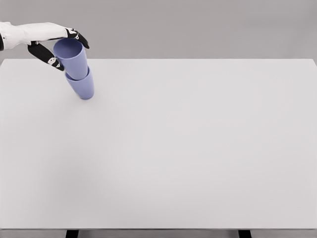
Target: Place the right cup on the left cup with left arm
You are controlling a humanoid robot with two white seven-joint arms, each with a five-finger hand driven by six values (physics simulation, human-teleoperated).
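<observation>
Head view, upper left of the frame: the left hand [58,45] reaches in from the left edge, fingers wrapped around the upper cup [72,58]. That cup sits nested in the lower cup [83,86], both leaning, near the far left corner of the white table [188,148].

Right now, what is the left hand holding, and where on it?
The left hand grips the upper cup around its rim; it sits nested in the lower cup.

White table [188,148], lower blue cup [83,86] standing
</observation>
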